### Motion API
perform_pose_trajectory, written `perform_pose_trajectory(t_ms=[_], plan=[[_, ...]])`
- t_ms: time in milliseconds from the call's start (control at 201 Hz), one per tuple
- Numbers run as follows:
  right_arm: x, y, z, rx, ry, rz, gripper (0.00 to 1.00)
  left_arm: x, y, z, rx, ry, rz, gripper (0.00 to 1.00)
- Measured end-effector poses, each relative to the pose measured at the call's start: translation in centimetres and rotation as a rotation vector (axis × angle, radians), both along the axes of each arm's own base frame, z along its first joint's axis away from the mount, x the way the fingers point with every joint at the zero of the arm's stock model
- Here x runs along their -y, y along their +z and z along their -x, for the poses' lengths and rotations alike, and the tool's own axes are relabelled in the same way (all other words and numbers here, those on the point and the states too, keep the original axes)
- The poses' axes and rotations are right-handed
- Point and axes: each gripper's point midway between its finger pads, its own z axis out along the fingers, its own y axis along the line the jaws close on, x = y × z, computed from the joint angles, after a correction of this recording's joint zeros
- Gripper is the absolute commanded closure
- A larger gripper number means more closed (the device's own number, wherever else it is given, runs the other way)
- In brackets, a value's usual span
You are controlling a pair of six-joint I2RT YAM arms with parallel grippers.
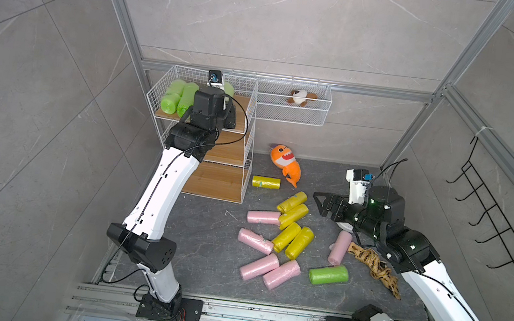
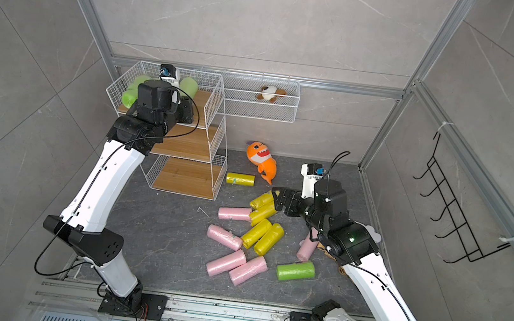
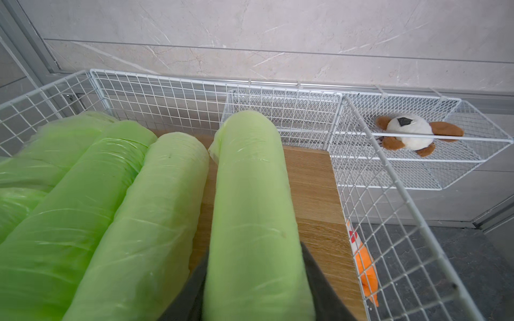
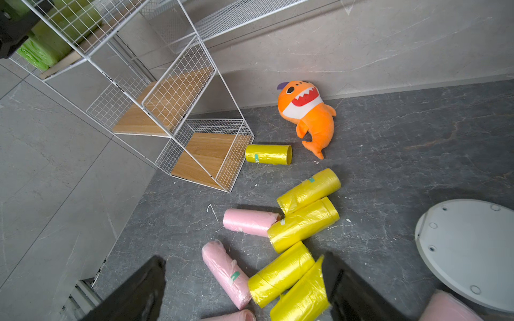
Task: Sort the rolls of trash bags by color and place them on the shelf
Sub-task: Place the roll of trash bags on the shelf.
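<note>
1 roll (image 3: pixel 250 200) in L-grip (image 3: pixel 254 289), R-grip (image 1: pixel 317 204) wide, empty?

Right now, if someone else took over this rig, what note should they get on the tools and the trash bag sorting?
Left tool: shut on a green roll, held over the top tier of the shelf, not yet released.
Right tool: open and empty, above the yellow rolls on the floor.
Done: three green rolls lie on the top tier.
Left: release the held one. Then shelve the last green roll, all five yellow rolls and five pink rolls, which are all on the floor. The two lower tiers are bare.
</note>
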Motion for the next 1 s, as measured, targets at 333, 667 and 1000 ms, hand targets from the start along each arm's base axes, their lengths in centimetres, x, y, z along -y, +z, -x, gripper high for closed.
perform_pose_trajectory(t_ms=[333, 667, 1000], plan=[[-0.1, -0.3, -0.1, -0.002, -0.001, -0.003, 0.08, -0.9, -1.3, -0.6, -0.036, 0.038, -0.099, 0.56], [-0.2, -0.2, -0.2, -0.006, -0.002, -0.021, 0.08, -1.4, -1.5, -0.8, -0.042, 0.054, -0.139, 0.41], [-0.4, -0.2, -0.3, -0.009, 0.000, -0.024, 0.08, -1.7, 0.1, 0.5, -0.009, 0.048, -0.115, 0.38]])
